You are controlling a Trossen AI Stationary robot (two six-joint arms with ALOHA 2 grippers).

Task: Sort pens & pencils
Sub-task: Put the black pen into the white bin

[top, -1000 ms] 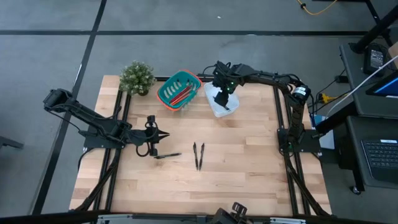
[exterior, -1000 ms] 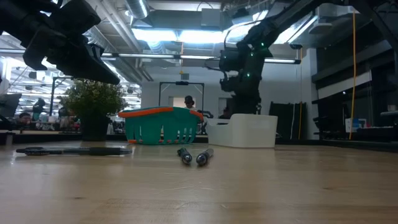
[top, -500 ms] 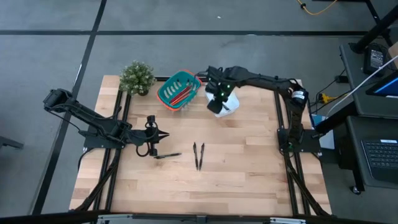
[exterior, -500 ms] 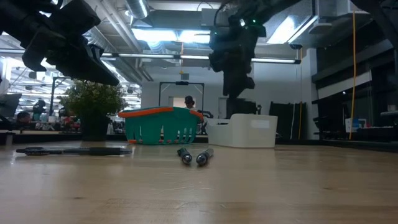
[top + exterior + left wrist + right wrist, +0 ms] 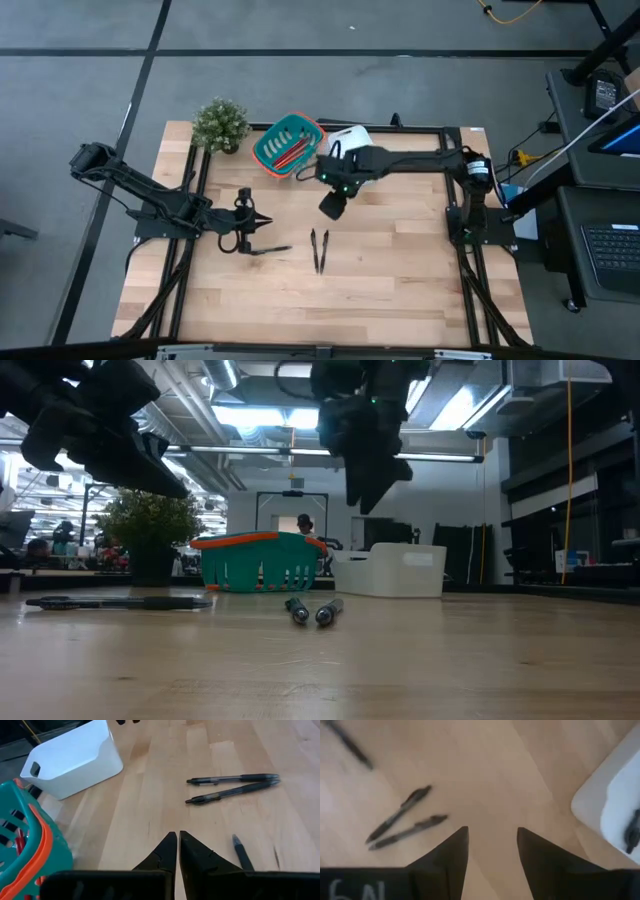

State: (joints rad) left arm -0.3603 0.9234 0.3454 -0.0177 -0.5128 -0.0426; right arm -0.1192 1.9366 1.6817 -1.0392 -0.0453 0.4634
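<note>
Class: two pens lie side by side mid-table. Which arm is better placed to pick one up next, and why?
Probably the right. The right gripper hangs open just beyond the paired pens, empty. The left gripper is shut, nearer the lone pen.

Most of the desk (image 5: 400, 270) lies bare in the high view: the bottom part and the right side are free. At frame centre two pens (image 5: 319, 249) lie side by side, with a third pen (image 5: 268, 250) to their left, just beside the left tool (image 5: 262, 220), whose fingers are closed. The right tool (image 5: 332, 206) hangs above the desk just up and right of the paired pens, fingers parted, nothing between. Along the upper edge stand a plant (image 5: 220, 125), a teal basket (image 5: 287, 146) and a white bin (image 5: 345, 136), crowding that strip.
</note>
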